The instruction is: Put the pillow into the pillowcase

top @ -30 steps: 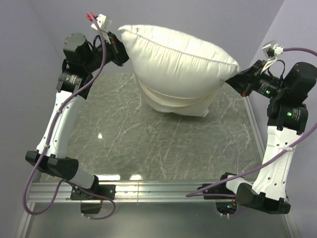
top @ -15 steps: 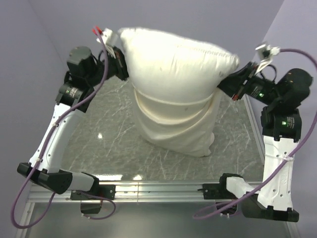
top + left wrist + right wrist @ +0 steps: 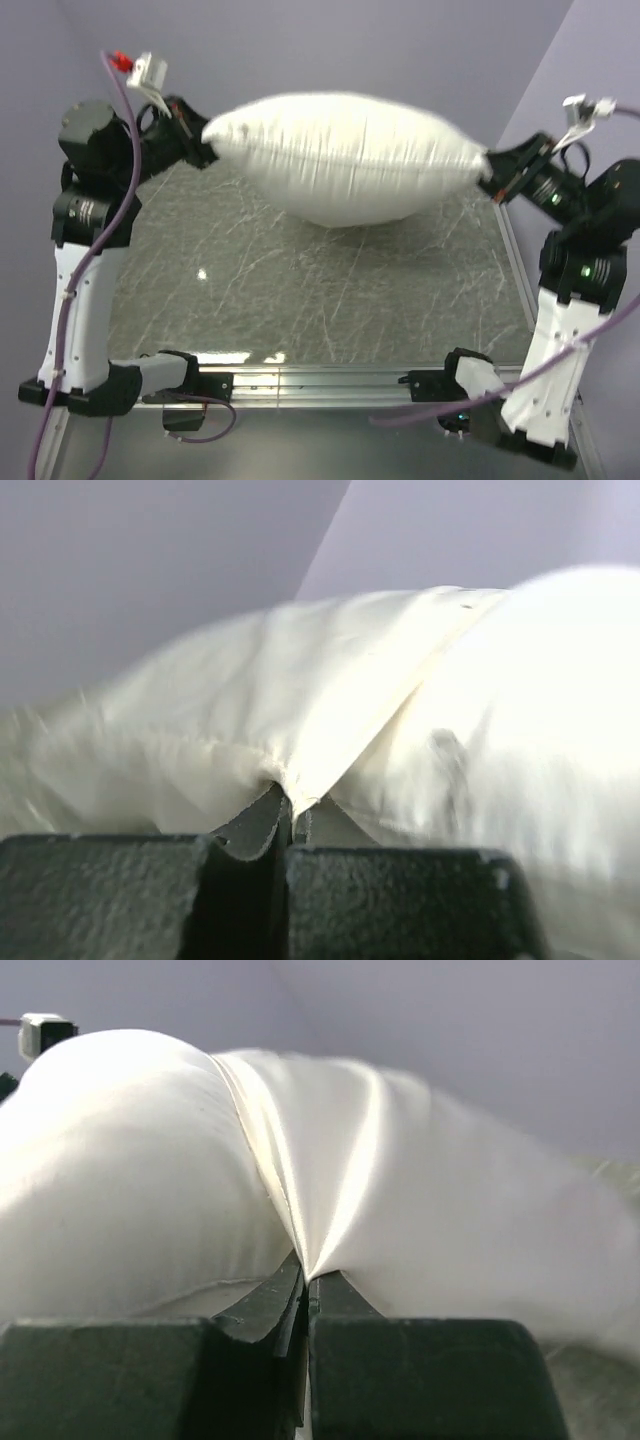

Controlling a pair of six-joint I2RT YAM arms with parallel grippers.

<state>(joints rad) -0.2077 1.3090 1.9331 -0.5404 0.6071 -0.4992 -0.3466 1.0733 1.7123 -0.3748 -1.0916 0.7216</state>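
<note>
the right gripper [image 3: 307,1285] sits at 6 o'clock, its dark jaws pressed together on a pinch of the pillowcase [image 3: 400,1190], whose cream, slightly shiny cloth fans out from the grip toward 12 o'clock in taut folds. at 9 to 10 o'clock the cloth swells into a full rounded bulge, with a small white part [image 3: 30,1030] just above it at 10 o'clock. a purple-grey wall [image 3: 480,1020] fills 12 to 2 o'clock, and a sliver of greenish table [image 3: 612,1175] shows at 3 o'clock.

pillowcase [image 3: 420,1200]: thin cloth, smooth, slight sheen. table [image 3: 300,290]: glossy, marble-look top.
</note>
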